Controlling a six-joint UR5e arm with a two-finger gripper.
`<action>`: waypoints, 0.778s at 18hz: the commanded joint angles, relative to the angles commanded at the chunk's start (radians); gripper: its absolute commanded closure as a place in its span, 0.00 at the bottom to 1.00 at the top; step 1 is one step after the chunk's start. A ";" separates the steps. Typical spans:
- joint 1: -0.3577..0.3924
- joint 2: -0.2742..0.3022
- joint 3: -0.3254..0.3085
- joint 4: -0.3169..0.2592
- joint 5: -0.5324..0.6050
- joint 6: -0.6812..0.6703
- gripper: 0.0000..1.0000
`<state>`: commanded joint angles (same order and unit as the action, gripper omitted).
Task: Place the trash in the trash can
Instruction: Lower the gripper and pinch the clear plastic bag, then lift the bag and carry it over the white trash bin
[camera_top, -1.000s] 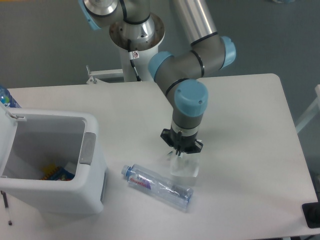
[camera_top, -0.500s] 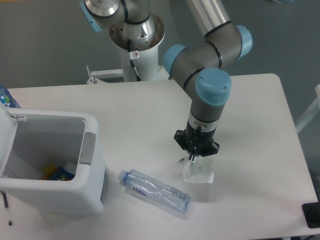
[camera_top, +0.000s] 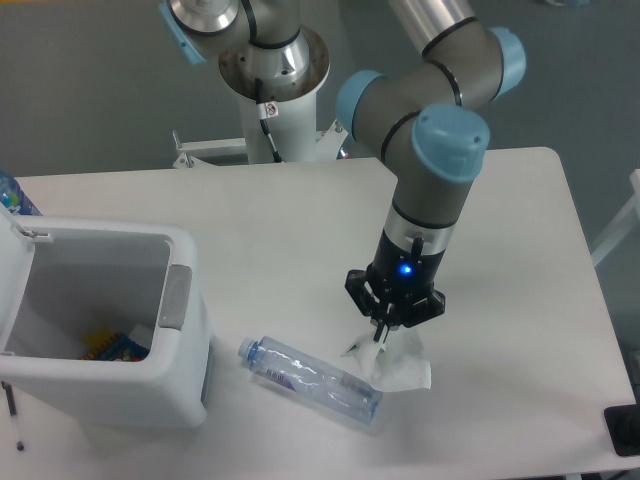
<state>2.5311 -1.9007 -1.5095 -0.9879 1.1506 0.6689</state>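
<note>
The crumpled white translucent wrapper (camera_top: 402, 367) hangs under my gripper (camera_top: 383, 338), right of the table's middle. The gripper points down and its fingers are pinched shut on the wrapper's top edge; I cannot tell whether the wrapper's lower part touches the table. The clear crushed bottle (camera_top: 310, 379) with a red-blue label lies on its side just left of the wrapper, cap toward the bin. The white trash can (camera_top: 110, 236) stands open at the front left with its grey latch tab (camera_top: 176, 297) on the right rim and its lid swung up at the left edge.
A darker blue bottle (camera_top: 14, 194) stands behind the bin at the far left. Colourful trash (camera_top: 115, 347) lies inside the bin. A black object (camera_top: 623, 430) sits at the table's front right corner. The robot base (camera_top: 272, 70) stands behind the table.
The arm has swung right and toward the front, and the wrapper has moved with the gripper. The bottle shifted slightly left between the first two frames. A blue light now shows on the wrist.
</note>
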 joint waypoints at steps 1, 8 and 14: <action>-0.003 0.003 0.005 0.000 -0.012 -0.009 0.98; -0.037 0.041 0.110 0.000 -0.110 -0.173 0.97; -0.101 0.097 0.129 0.000 -0.150 -0.262 0.97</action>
<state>2.4300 -1.8041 -1.3806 -0.9879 1.0001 0.4066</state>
